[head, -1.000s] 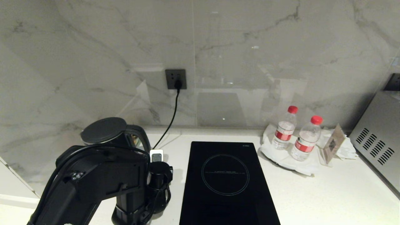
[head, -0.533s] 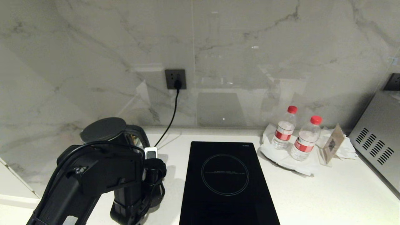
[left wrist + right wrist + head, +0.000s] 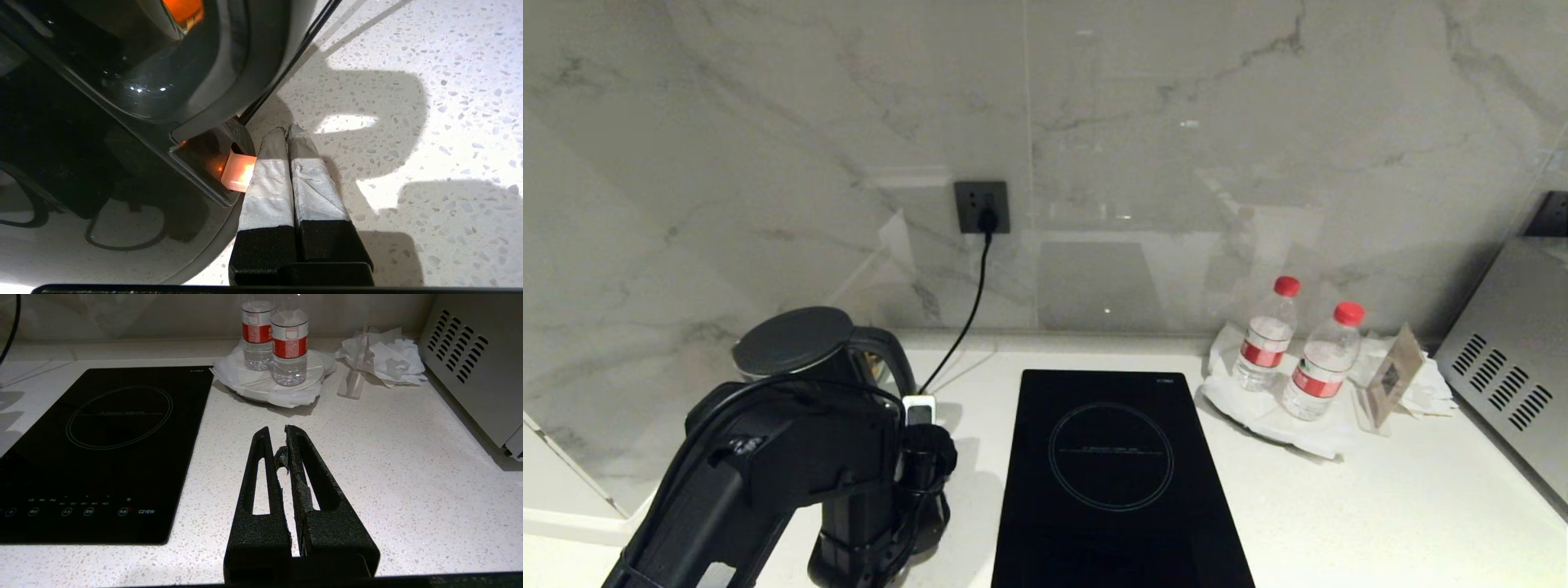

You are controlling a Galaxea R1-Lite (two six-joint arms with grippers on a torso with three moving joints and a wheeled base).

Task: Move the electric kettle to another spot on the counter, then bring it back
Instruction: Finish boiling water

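Electric kettle (image 3: 805, 347) stands upright at back-left of white speckled tabletop (image 3: 1380, 506), lit orange switch (image 3: 239, 175) low on its side. Left pincer (image 3: 286, 131) w/ fingers pressed together, holding nothing, just beside that switch. Induction hob (image 3: 1115, 482) to kettle's right, 2 water bottles (image 3: 1294, 347) beyond. Right pincer (image 3: 278, 433) fingers together, empty, over tabletop near hob

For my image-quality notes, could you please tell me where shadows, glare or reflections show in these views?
Left wrist view: hard-edged shadows on the counter, reflections on the glossy electric kettle, an orange glow beside the shut left gripper. Head view: wall mirrors the bottles.
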